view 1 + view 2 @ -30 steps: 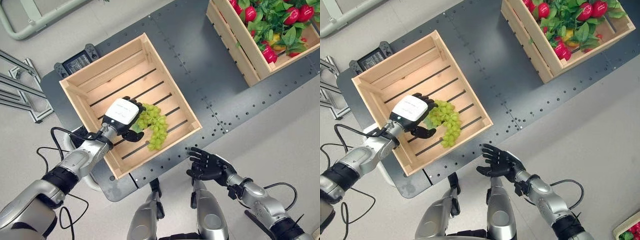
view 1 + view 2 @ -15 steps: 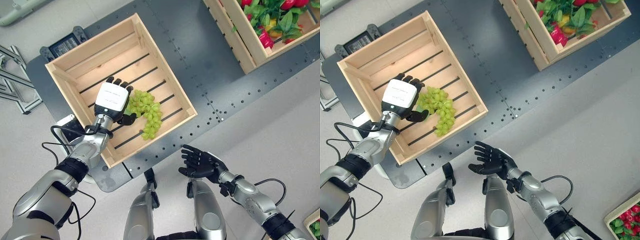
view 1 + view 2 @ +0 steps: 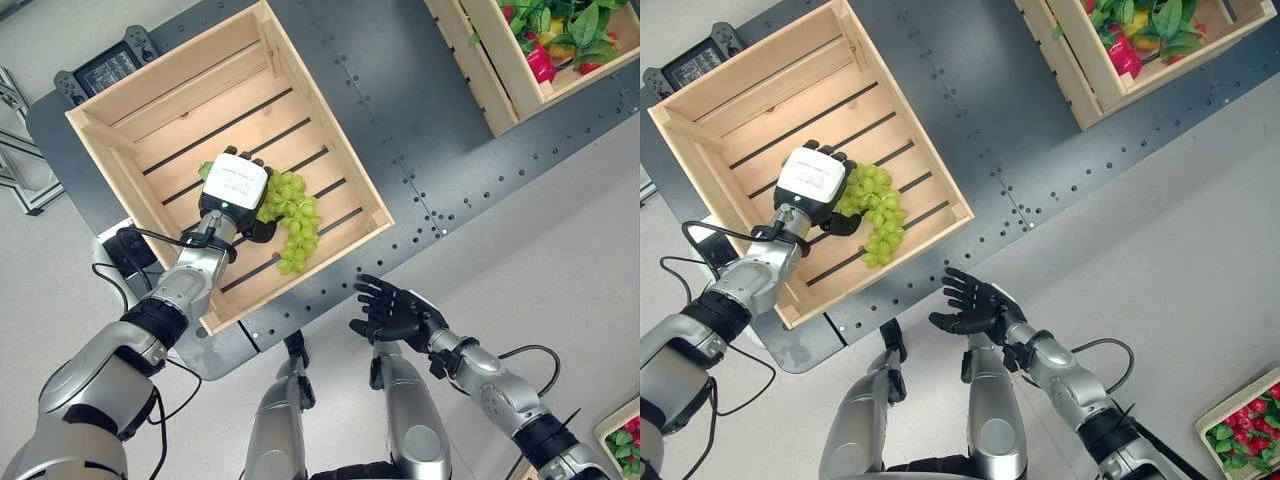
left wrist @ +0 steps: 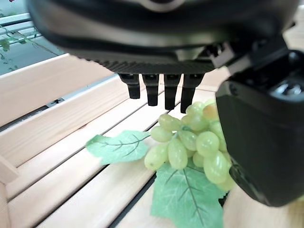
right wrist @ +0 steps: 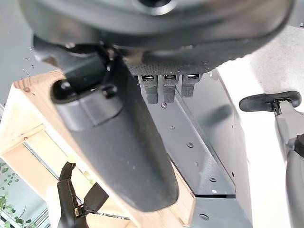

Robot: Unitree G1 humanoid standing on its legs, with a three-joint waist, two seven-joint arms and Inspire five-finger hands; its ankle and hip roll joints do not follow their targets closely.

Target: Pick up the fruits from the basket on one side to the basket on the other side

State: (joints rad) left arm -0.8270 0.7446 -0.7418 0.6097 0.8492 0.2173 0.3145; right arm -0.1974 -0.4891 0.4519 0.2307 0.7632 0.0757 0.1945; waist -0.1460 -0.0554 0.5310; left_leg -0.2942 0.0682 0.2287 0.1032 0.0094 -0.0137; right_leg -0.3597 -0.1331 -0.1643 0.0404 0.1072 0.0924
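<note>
**Green grapes in the left crate, left hand on them**

At the far left edge of the dark tabletop lies a small black device with a screen, just beside the corner of the near wooden crate. Inside that slatted crate rests the bunch of green grapes — pale yellow-green, tightly clustered, curving toward the crate's near wall, with flat green leaves at the stem end. The left hand lies over the bunch's upper end, its fingers open just past the grapes and its thumb against the side of the bunch.

The left wrist view adds what the head cameras hide under the hand: two veined leaves spread flat on the crate's slats, the grapes lying on them, the fingertips hanging just past the bunch, and the thumb pressed to its side.

Further right, the right hand hovers with fingers spread and palm up off the tabletop's near edge, holding nothing. Its wrist view shows straight fingers over the tabletop's perforated edge and a corner of the crate.

At the far right, a second wooden crate holds green foliage with red and yellow fruit — well apart from the grapes.
</note>
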